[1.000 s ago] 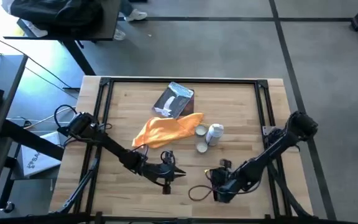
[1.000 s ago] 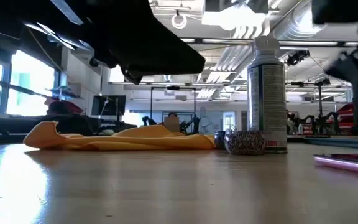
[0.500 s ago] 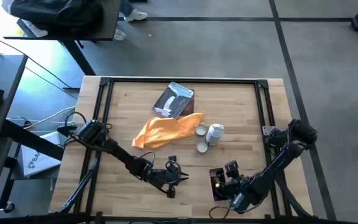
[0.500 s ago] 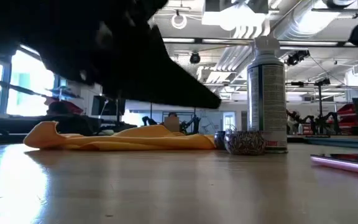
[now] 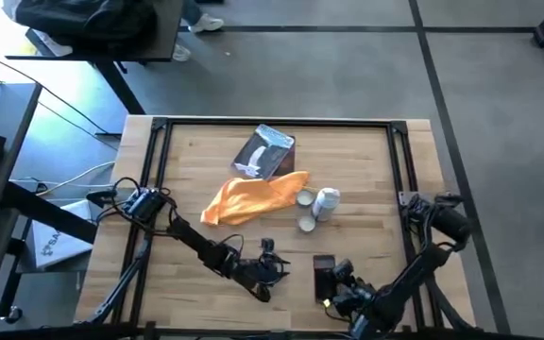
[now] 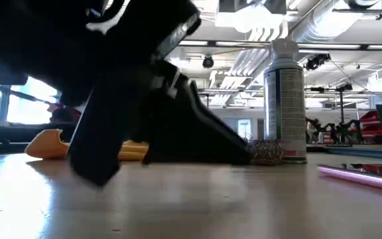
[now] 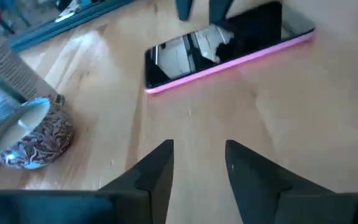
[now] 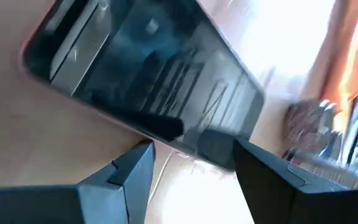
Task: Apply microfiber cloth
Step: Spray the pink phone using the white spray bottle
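Low view: left gripper (image 6: 244, 156) (low, fingers parted) blocks microfiber cloth (image 6: 48, 143).

The microfiber cloth (image 5: 249, 199) is seen as a plain orange-yellow piece of soft fabric, lying crumpled and loosely bunched near the middle of the tabletop (image 5: 206, 151). It is spread flat and low, with gentle folds and one raised end. In the low view it is partly hidden from sight.

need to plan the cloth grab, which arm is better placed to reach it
Left, probably. The left gripper is open, empty and nearer the microfiber cloth; the right gripper sits at the phone, farther off.
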